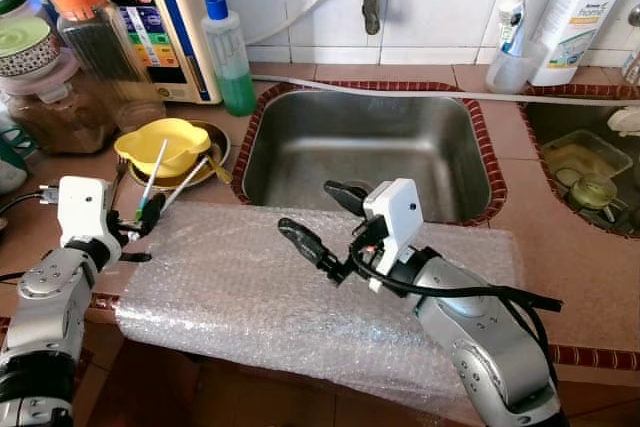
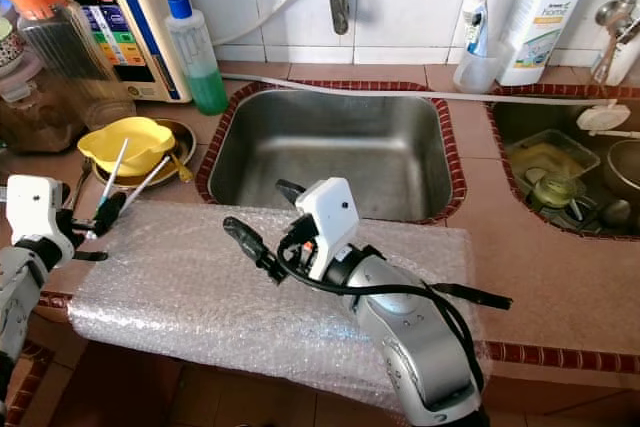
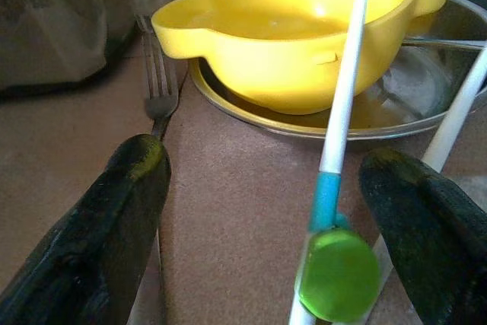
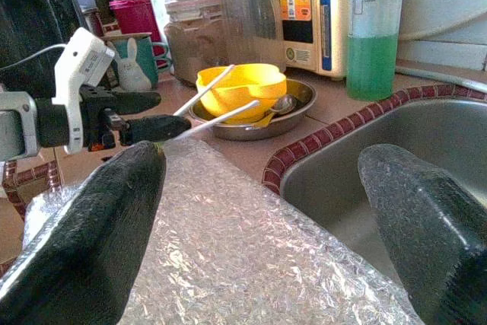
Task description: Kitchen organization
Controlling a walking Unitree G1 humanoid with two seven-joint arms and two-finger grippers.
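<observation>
Left pincer point(image 1: 140, 219) agape around white stick point(image 1: 152, 179), tip toward yellow bowl point(image 1: 163, 144).

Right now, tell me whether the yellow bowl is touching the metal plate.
Touching. The left wrist view shows the yellow bowl sitting directly in the metal plate.

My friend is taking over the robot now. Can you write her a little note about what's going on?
Left gripper: open, at the bubble wrap's left edge, around two white sticks reaching over the yellow bowl and its plate; nothing gripped yet.
Right gripper: open, hovering over the bubble wrap near the sink.
Bowl sits in a metal plate with a spoon; a fork lies beside it.
Done: nothing moved that I can tell. Left: probably grasp the sticks.
</observation>
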